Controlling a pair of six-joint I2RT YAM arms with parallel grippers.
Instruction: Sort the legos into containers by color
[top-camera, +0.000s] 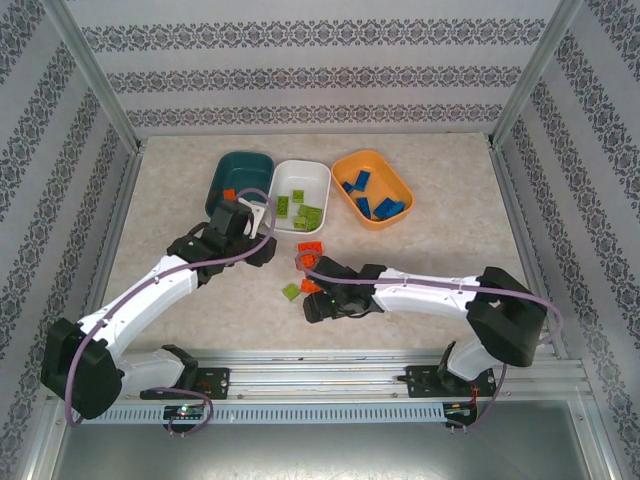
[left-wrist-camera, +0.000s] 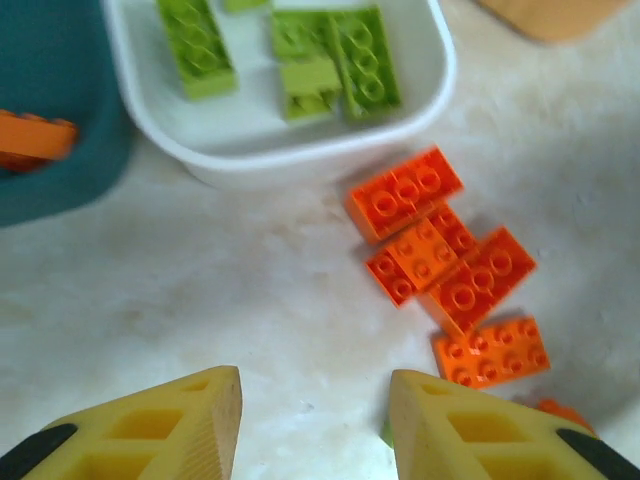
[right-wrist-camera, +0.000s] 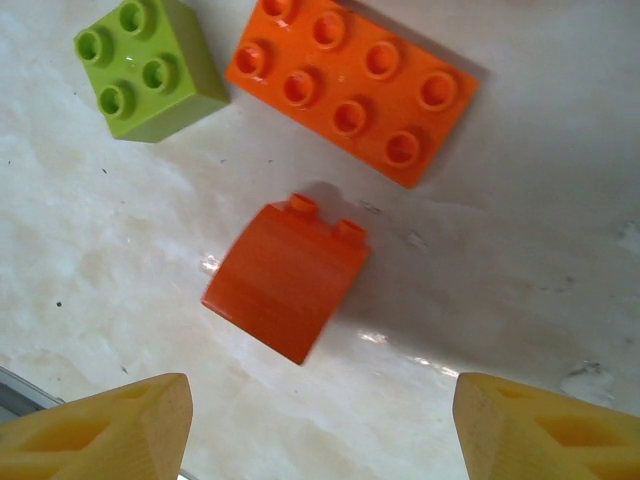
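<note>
Three containers stand in a row at the back: a dark teal tray (top-camera: 243, 178) with an orange-red lego (left-wrist-camera: 35, 137) in it, a white tray (top-camera: 301, 188) with several lime green legos (left-wrist-camera: 318, 62), and an orange tray (top-camera: 372, 188) with several blue legos (top-camera: 381, 205). My left gripper (left-wrist-camera: 315, 400) hovers open over bare table just in front of the white tray, with nothing between its fingers. A cluster of orange legos (left-wrist-camera: 440, 250) lies to its right. My right gripper (right-wrist-camera: 320, 400) is open above a small orange lego (right-wrist-camera: 287, 280) lying on its side. Beyond that lego lie a green lego (right-wrist-camera: 148, 65) and a long orange lego (right-wrist-camera: 352, 85).
Both arms reach in towards the table's middle, the left gripper (top-camera: 258, 222) by the trays and the right gripper (top-camera: 312, 296) nearer the front rail (top-camera: 320, 370). Patterned walls and metal posts enclose the table on three sides.
</note>
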